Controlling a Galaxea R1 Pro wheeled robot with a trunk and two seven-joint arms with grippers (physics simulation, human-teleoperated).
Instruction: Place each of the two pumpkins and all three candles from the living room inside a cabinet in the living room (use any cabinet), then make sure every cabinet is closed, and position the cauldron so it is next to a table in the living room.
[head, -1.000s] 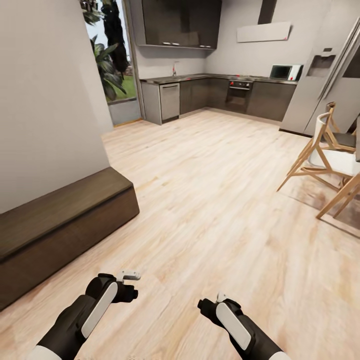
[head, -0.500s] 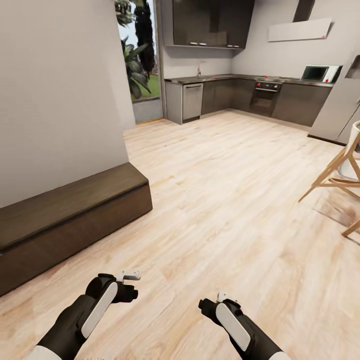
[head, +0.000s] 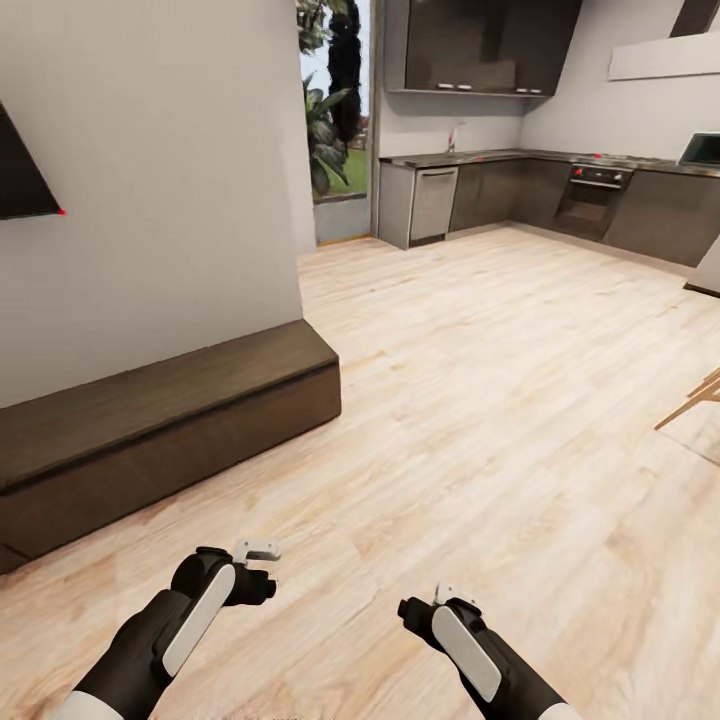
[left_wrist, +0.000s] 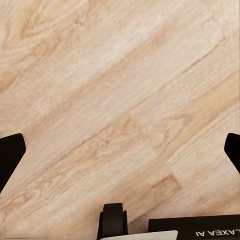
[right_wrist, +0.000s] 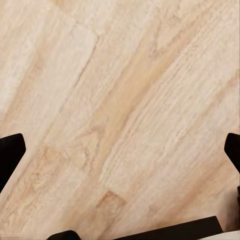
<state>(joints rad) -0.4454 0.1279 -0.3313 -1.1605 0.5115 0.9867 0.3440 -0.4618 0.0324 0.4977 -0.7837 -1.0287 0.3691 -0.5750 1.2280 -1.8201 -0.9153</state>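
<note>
My head camera has swung left since a second ago: the wooden chairs have nearly slid out at the right edge, and a dark screen corner (head: 22, 170) now shows on the grey wall (head: 150, 180). The cabinet (head: 160, 440), long, low, dark brown and closed, sits against that wall at my left front, with bare wood floor (head: 480, 420) between us and the kitchen units (head: 520, 195) far behind. Both the left gripper (left_wrist: 120, 150) and right gripper (right_wrist: 120, 150) hang spread wide over the floor, empty, touching nothing.

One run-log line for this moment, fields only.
phase: transit | left gripper: open, empty | right gripper: open, empty | cabinet: closed, front-left | floor: bare wood
</note>
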